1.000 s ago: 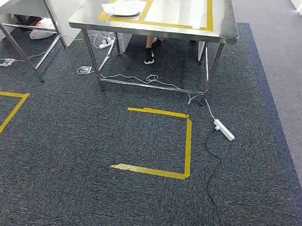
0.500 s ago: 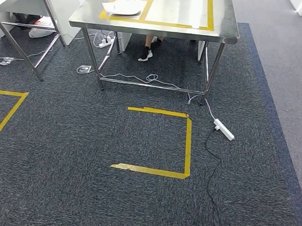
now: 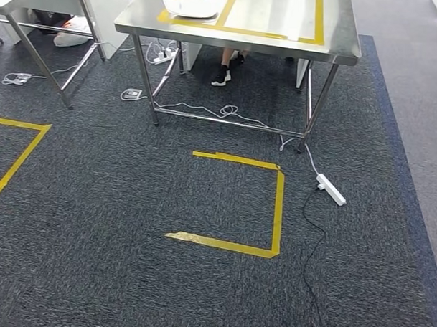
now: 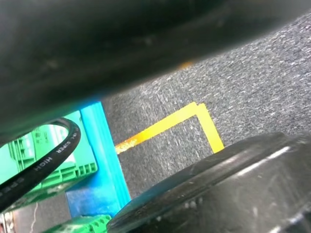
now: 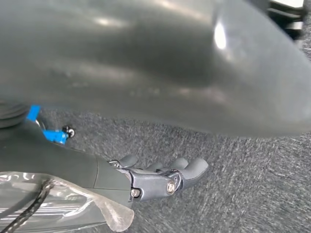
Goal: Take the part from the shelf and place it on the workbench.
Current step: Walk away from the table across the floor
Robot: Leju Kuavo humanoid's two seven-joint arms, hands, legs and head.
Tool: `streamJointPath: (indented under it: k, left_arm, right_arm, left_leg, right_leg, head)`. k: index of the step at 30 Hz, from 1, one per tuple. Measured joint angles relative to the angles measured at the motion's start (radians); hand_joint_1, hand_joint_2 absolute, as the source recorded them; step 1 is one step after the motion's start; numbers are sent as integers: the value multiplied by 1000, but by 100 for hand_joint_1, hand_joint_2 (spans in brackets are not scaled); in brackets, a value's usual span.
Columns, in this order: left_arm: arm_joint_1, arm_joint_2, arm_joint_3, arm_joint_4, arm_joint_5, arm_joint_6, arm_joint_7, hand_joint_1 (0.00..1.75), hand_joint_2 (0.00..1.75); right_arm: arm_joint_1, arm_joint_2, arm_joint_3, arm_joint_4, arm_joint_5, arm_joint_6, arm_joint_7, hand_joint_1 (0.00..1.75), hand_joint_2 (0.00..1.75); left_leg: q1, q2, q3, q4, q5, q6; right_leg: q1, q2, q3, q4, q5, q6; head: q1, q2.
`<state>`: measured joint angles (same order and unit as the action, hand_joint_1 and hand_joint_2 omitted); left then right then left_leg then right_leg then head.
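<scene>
Facing the steel table (image 3: 339,49) across the carpet.
My right hand (image 5: 161,179) hangs released, fingers extended over the carpet; my left hand's state I cannot tell. A white sheet-like item (image 3: 192,6) lies upper-centre on the table.

Steel workbench (image 3: 340,38) stood at the far edge of dark grey carpet (image 3: 94,238), its top marked with yellow tape (image 3: 319,20) and carrying a white sheet-like item (image 3: 192,6) near its left end. On the carpet lay a three-sided yellow tape outline (image 3: 278,208), a white power strip (image 3: 331,189) with black cord (image 3: 310,260) beside it, and loose white cables (image 3: 223,112) under the bench. A second tape outline (image 3: 21,153) sat at far left.
</scene>
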<state>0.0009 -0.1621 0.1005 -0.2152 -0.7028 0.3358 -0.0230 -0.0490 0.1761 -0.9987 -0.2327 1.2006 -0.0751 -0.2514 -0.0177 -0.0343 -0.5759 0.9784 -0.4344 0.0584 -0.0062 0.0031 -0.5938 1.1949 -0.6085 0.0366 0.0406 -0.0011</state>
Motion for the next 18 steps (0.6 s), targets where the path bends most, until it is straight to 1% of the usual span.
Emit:
streamJointPath:
  k: [1,2,3,4,5,6,7,8,9,10,11,12,13,14,16,18]
  left_arm:
    - [-1,-1,3,0,-2,0,1,0,0]
    - [-2,-1,6,0,-5,0,1,0,0]
    - [-3,-1,8,0,-7,0,2,0,0]
    - [-4,-1,10,0,-8,0,2,0,0]
    - [-3,-1,11,-1,-9,0,2,0,0]
    - [-1,-1,12,-1,-9,0,2,0,0]
    - [0,0,14,-1,-10,0,3,0,0]
    - [1,0,16,-1,-10,0,4,0,0]
    - [1,0,18,-1,-12,0,4,0,0]
    - [0,-1,19,-1,-14,0,5,0,0]
    - [0,-1,20,-1,-16,0,5,0,0]
    - [0,-1,22,-1,-17,0,5,0,0]
    - [1,-1,24,-1,-18,0,5,0,0]
    - [2,-1,25,-1,-18,-1,5,0,0]
    - [4,-1,27,-1,-19,-1,5,0,0]
    - [4,-1,27,-1,-19,-1,5,0,0]
  right_arm:
    - [0,0,0,0,0,-1,1,0,0]
    - [-1,0,0,0,0,-2,1,0,0]
    - [-2,0,0,0,0,-3,2,0,0]
    - [-1,0,0,0,0,-3,3,0,0]
    - [-1,0,0,0,1,-3,3,0,0]
    - [0,1,0,0,1,-3,4,0,0]
    - [0,2,0,0,1,-3,4,0,0]
    - [-1,2,0,0,0,-4,4,0,0]
    - [-1,3,0,0,0,-4,4,0,0]
    - [-1,3,-1,0,0,-5,4,0,0]
    - [1,3,-1,0,0,-5,4,0,0]
    - [3,3,-1,0,0,-5,4,0,0]
    - [3,3,-1,0,0,-5,4,0,0]
    - [3,3,-2,0,0,-5,4,0,0]
    - [2,3,-2,0,0,-5,4,0,0]
    - [2,3,-2,0,0,-5,4,0,0]
  left_leg:
    - [0,-9,-3,4,2,-3]
    - [-1,-19,-7,10,2,-8]
    - [-2,-28,-11,15,3,-13]
    - [-2,-36,-16,18,5,-19]
    - [-1,-45,-20,20,8,-26]
    - [1,-51,-23,21,11,-32]
    - [2,-46,-27,28,6,-37]
    - [3,-33,-38,49,-11,-43]
    - [5,-15,-56,92,-42,-50]
    - [7,5,-81,153,-80,-56]
    - [11,16,-108,224,-117,-62]
    - [15,21,-129,283,-142,-67]
    - [18,24,-137,313,-149,-70]
    - [21,26,-135,319,-145,-71]
    - [23,28,-120,302,-129,-72]
    - [23,28,-119,298,-126,-72]
  right_leg:
    - [-3,17,41,-76,31,-1]
    - [-4,36,76,-145,52,-4]
    - [-5,51,100,-193,63,-8]
    - [-5,60,108,-212,63,-13]
    - [-3,55,108,-214,63,-19]
    - [-3,43,107,-215,67,-26]
    - [-3,32,109,-216,72,-34]
    - [-4,21,110,-218,76,-41]
    - [-6,8,111,-219,80,-47]
    - [-6,-5,110,-219,82,-50]
    - [-5,-18,108,-218,83,-51]
    - [-4,-33,106,-217,83,-51]
    - [-4,-46,105,-217,83,-50]
    - [-4,-56,105,-217,82,-50]
    - [-4,-66,105,-216,82,-49]
    - [-4,-66,105,-216,82,-49]
  head:
    - [0,0]
    - [0,0]
    - [-1,0]
    - [-1,0]
    - [-2,0]
    - [-1,0]
    - [-1,0]
    - [-4,0]
    - [-8,0]
    - [-11,0]
    - [-14,0]
    - [-14,0]
    - [-14,0]
    - [-14,0]
    - [-14,0]
    - [-14,0]
